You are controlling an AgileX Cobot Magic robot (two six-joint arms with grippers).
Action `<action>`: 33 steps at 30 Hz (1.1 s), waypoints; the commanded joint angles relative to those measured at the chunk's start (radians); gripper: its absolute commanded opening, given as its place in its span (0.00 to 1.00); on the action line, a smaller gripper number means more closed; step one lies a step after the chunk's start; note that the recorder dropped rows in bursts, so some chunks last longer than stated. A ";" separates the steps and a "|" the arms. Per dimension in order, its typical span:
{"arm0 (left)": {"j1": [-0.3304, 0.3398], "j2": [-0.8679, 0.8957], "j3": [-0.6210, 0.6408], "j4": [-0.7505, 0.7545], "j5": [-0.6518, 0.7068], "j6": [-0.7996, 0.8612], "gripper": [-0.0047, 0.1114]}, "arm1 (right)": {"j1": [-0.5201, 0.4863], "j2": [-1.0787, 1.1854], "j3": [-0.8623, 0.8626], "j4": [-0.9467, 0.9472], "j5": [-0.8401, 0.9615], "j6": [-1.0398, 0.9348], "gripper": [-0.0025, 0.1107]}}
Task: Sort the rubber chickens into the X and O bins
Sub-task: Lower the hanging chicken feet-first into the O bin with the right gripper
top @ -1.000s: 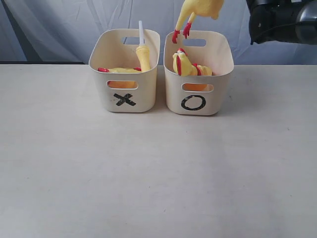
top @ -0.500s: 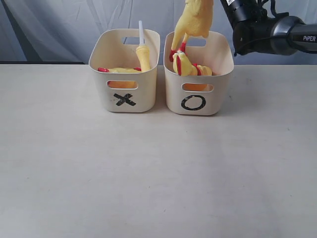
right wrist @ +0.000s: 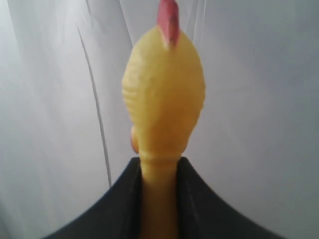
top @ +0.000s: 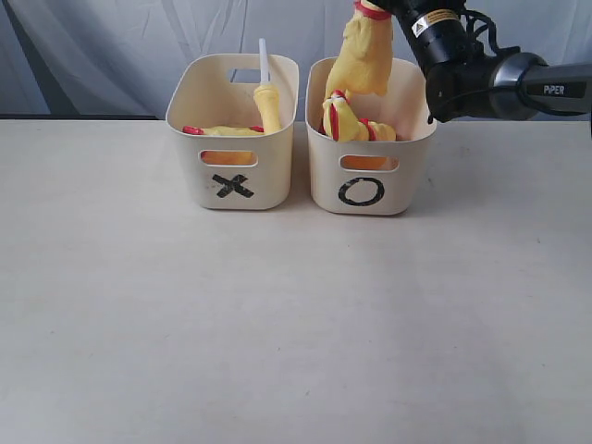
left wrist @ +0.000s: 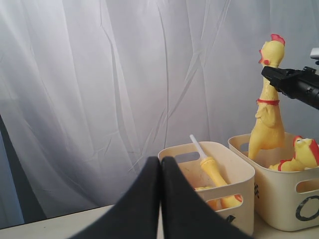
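Exterior and wrist views of the sorting scene. The right gripper [right wrist: 158, 168] was clamped on the neck of the held rubber chicken [top: 361, 57], one black finger [right wrist: 124, 189] on each side of the neck, just below the head and above the red neck band. This chicken hung upright, head and red comb uppermost, over the O bin [top: 324, 176]. Its lower body dipped within the rim and its red feet lay close to a second rubber chicken [top: 347, 122] resting inside that bin; whether the two touched could not be told. The right arm [top: 481, 74] reached in from the right of the exterior view.

The X bin [top: 190, 171] stood just beside the O bin, on its left in the exterior view, both on the pale table [top: 277, 324] before a white curtain [top: 92, 55]. It held the tube-bearing chicken [top: 267, 104], propped against the wall nearest the O bin, with its white tube [top: 264, 57] projecting above the rim. A fourth chicken [top: 222, 131] lay flat beside it, partly visible through the slot handle.

The left gripper [left wrist: 160, 162] was fully closed, its fingers pressed together with nothing between them. It was raised well apart from both bins and out of the exterior view.
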 commanded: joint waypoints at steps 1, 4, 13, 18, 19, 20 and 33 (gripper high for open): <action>0.001 -0.007 0.003 -0.008 0.008 -0.003 0.04 | -0.003 -0.008 -0.010 0.000 0.001 -0.007 0.01; 0.001 -0.007 0.003 -0.008 0.008 -0.003 0.04 | -0.003 -0.008 -0.010 -0.009 0.023 -0.007 0.01; 0.001 -0.007 0.003 -0.008 0.008 -0.003 0.04 | -0.003 -0.008 -0.010 -0.045 0.062 -0.007 0.01; 0.001 -0.007 0.003 -0.008 0.008 -0.003 0.04 | -0.003 -0.008 -0.010 -0.045 0.086 -0.007 0.04; 0.001 -0.007 0.003 -0.008 0.008 -0.003 0.04 | -0.003 -0.008 -0.010 -0.045 0.086 -0.007 0.06; 0.001 -0.007 0.003 -0.008 0.008 -0.003 0.04 | -0.003 -0.008 -0.010 -0.045 0.086 -0.007 0.11; 0.001 -0.007 0.003 -0.008 0.008 -0.003 0.04 | -0.003 -0.008 -0.010 -0.047 0.086 -0.007 0.39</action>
